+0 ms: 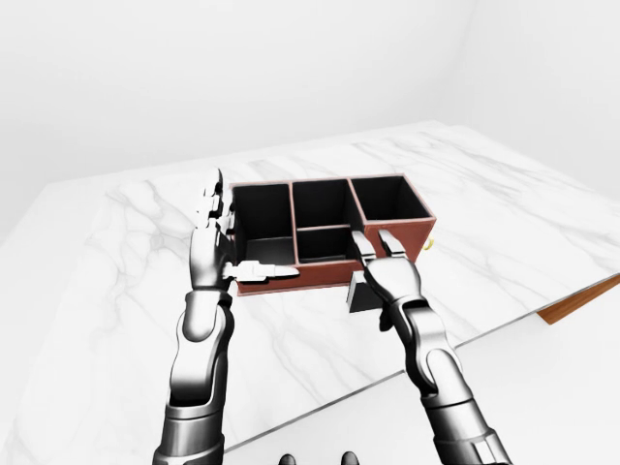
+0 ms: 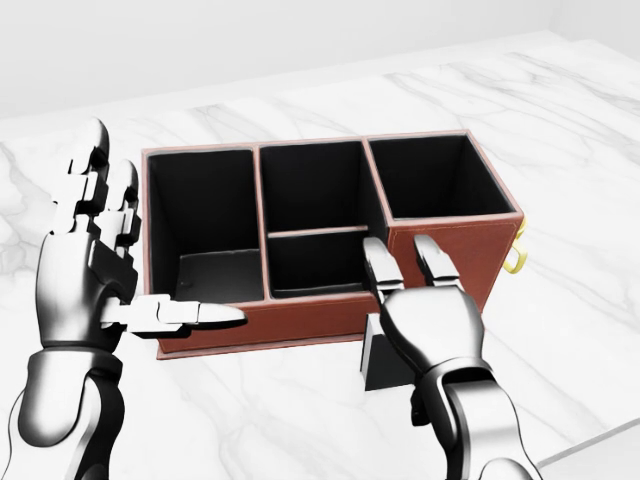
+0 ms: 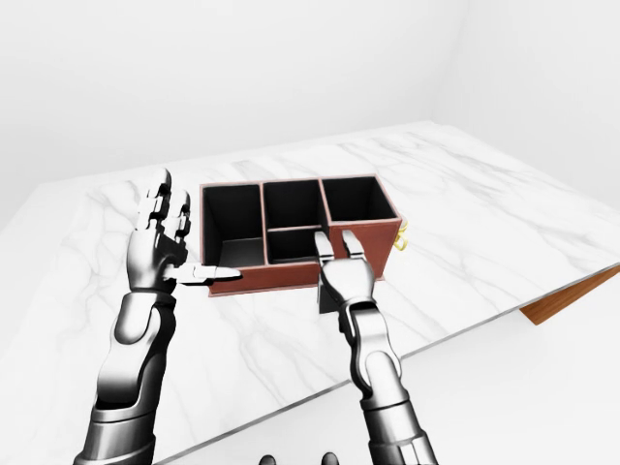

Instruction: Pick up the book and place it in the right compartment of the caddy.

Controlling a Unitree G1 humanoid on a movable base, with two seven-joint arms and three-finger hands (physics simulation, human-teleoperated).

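1. A white marble table [image 2: 300, 420] is seen across all three views, and on it a reddish-brown caddy [image 2: 300, 325] with black inner walls is set.
2. The caddy is divided into a large left compartment [image 2: 205, 215], two smaller middle compartments one above the other in the head view, and a right compartment [image 2: 435, 178]; a small yellow ring [image 2: 514, 262] is attached to its right end.
3. A dark, flat object, taken to be the book [image 2: 382, 362], is seen on the table just beside the caddy's near wall, below the right compartment; much of it is hidden by the hand, so its cover cannot be made out.
4. The right hand [image 2: 432, 318] is laid over the top of the book, with two fingers [image 2: 380, 268] stretched toward the caddy wall. Whether the book is actually gripped cannot be told, as the thumb and the underside of the hand are hidden.
5. The left hand [image 2: 92, 262] is held upright at the caddy's left end, spread wide, its fingers raised and its thumb [image 2: 190, 316] extended sideways across the caddy's near wall; nothing is held in it.
6. A brown edge [image 1: 579, 298] of the tabletop is shown at the right of the left-eye view.
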